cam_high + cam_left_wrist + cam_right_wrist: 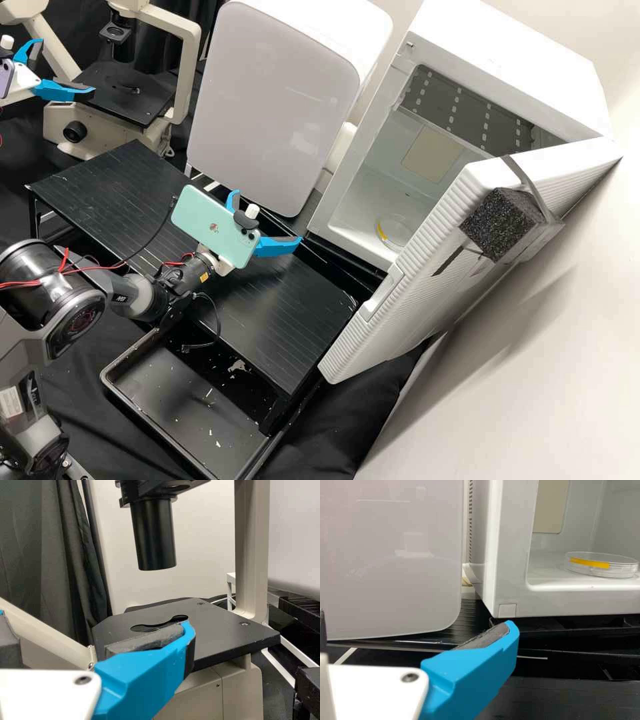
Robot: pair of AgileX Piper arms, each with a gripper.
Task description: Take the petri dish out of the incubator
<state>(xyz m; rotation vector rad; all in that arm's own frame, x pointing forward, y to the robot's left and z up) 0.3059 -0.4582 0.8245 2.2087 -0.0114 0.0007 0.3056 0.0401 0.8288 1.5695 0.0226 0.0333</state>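
Observation:
Out over the black platform, my right gripper [268,215] stands open in front of the incubator [513,63], whose door hangs open. The clear petri dish [399,231], marked with a yellow strip, lies flat on the incubator floor near the opening. In the right wrist view the dish [602,566] sits inside the incubator [512,575], apart from my right gripper [417,622], which has nothing between its fingers. At the far left my left gripper [70,67] is open and empty by the microscope [123,97]; the left wrist view shows this gripper [95,625] before the microscope stage [220,630].
A tall white device [273,100] stands between microscope and incubator. The incubator door [427,267] with a black foam block [500,223] juts toward the front right. The ridged black platform [267,320] spans the middle, with a black tray [180,400] below its front edge.

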